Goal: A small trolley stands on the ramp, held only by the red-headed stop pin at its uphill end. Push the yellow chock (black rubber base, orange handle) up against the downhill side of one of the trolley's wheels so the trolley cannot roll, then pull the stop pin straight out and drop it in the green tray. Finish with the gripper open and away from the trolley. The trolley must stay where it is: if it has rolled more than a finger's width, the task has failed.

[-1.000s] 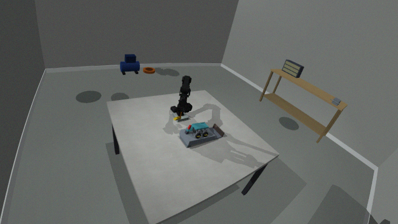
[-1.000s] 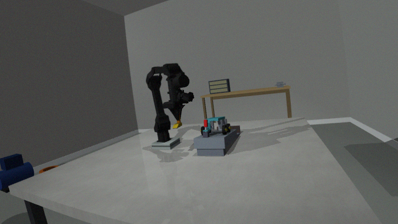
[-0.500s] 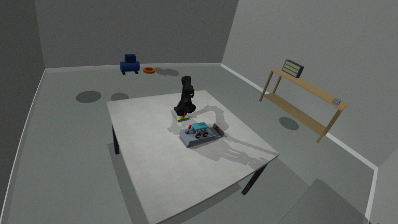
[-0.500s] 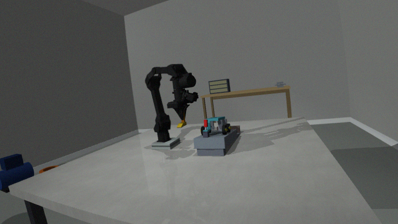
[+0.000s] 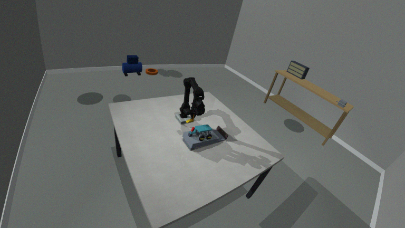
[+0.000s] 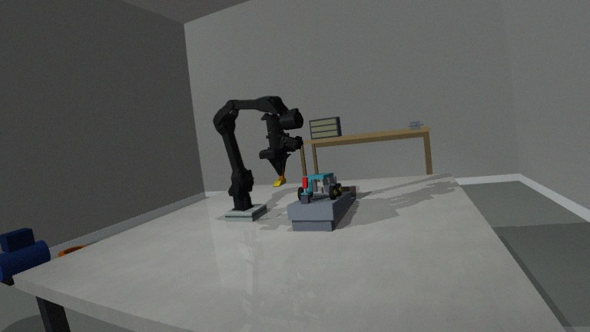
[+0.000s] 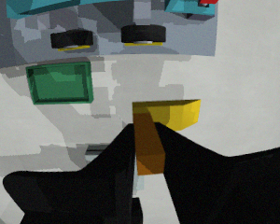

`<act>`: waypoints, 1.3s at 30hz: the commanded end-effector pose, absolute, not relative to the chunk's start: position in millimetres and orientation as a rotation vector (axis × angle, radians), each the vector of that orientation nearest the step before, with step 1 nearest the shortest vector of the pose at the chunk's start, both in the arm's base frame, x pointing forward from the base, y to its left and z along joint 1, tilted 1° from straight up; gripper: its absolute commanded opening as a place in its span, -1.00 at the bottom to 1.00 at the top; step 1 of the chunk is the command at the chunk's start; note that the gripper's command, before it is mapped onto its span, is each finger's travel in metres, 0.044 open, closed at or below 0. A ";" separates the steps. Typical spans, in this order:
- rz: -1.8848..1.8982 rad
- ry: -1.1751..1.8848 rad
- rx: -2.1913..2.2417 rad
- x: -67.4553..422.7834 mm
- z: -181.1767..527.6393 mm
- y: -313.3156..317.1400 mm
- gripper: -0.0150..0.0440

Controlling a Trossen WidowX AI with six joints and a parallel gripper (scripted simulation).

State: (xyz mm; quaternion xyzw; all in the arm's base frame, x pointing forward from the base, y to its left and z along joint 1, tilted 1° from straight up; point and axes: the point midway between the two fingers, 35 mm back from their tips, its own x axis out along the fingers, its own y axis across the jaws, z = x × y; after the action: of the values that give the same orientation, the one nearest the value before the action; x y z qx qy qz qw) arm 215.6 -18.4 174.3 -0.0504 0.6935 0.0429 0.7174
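Observation:
My gripper (image 7: 143,129) (image 6: 281,173) is shut on the orange handle of the yellow chock (image 7: 177,114) (image 6: 279,182) (image 5: 189,121) and holds it in the air above the table, beside the ramp. The teal trolley (image 5: 203,128) (image 6: 320,176) stands on the grey ramp (image 5: 191,145) (image 6: 310,210) (image 7: 187,44). The red-headed stop pin (image 5: 192,129) (image 6: 305,182) stands upright at one end of the trolley; its head is cut off by the top edge in the wrist view. The green tray (image 7: 61,83) lies on the table beside the ramp; the top and exterior views do not show it clearly.
A brown end board (image 5: 222,133) stands at the ramp's low end. The arm's pale base plate (image 6: 239,215) (image 5: 180,120) is on the table (image 5: 155,165) near the ramp. A wooden bench, a blue compressor and an orange ring are away from the table.

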 end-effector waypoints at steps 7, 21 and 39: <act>0.089 1.533 -0.108 219.3 171.9 15.7 -0.49; 0.093 1.533 -0.104 222.6 168.8 65.1 -0.49; 0.098 1.532 -0.098 229.1 163.3 137.3 -0.49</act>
State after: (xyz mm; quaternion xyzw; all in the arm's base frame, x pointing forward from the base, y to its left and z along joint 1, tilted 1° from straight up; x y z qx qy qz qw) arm 225.4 124.4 164.0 -0.0455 0.6941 0.0477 0.7169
